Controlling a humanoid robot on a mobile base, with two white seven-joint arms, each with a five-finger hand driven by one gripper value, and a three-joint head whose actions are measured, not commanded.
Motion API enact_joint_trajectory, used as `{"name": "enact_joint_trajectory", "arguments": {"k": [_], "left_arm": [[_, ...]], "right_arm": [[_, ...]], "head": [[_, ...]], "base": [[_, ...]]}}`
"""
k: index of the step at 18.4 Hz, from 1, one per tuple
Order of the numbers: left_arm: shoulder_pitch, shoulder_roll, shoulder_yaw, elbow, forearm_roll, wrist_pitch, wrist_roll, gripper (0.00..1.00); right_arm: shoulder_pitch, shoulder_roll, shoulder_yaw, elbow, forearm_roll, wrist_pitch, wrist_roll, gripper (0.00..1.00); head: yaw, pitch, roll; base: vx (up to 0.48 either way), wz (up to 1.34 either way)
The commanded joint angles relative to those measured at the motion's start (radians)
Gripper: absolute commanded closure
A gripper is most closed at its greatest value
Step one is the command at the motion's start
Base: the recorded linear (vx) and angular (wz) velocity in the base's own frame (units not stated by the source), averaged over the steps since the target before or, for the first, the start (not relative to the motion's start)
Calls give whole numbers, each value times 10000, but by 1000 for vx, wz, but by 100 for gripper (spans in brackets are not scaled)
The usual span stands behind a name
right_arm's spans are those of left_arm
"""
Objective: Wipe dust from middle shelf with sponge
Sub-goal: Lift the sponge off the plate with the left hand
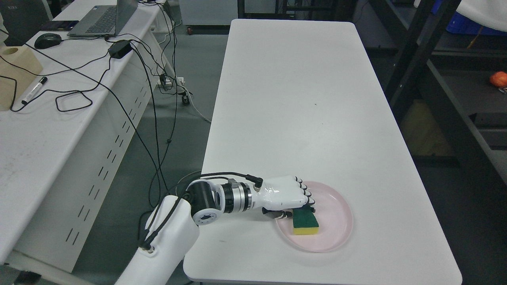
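Note:
A yellow sponge with a green scouring top lies in a pink plate near the front edge of the white table. My left hand reaches in from the lower left and sits over the plate's left part. Its curled fingers rest against the sponge's far end and its thumb is tucked below. The sponge still lies flat in the plate. Whether the fingers really clamp it cannot be told. The right arm is out of view.
The white table stretches away ahead. A dark metal shelf rack stands at the right, with an orange object on one shelf. At the left is a desk with a laptop, mouse, marker and trailing cables.

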State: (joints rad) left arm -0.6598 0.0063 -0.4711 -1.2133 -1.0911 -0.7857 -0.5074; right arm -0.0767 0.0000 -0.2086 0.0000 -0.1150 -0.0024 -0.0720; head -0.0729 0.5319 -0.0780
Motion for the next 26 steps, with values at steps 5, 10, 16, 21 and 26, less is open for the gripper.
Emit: {"name": "enact_joint_trajectory", "arguments": {"k": [5,10,16,21,26], "left_arm": [[-120,111,1210,399,1474,3,-387,98],[-595,111,2929,-749,2564,3,-463,100],[-872,111,3529,-2254,4084,3,-986,100],[-765,111,3759,-2317,4085,3,-970,100],[-734,111,3790,-2301,4085,3,-955,99]], "right_arm": [[0,-175,0,-174,0,730,-1,0],[0,-175,0,-174,0,730,-1,0],[0,-175,0,-174,0,730,-1,0],[0,-175,0,-174,0,730,-1,0],[0,-175,0,-174,0,730,-1,0]], "head": [[0,0,0],[0,0,0],[0,0,0],[0,0,0],[0,0,0]], "base": [[0,0],[0,0],[0,0],[-5,2],[-78,58]]}}
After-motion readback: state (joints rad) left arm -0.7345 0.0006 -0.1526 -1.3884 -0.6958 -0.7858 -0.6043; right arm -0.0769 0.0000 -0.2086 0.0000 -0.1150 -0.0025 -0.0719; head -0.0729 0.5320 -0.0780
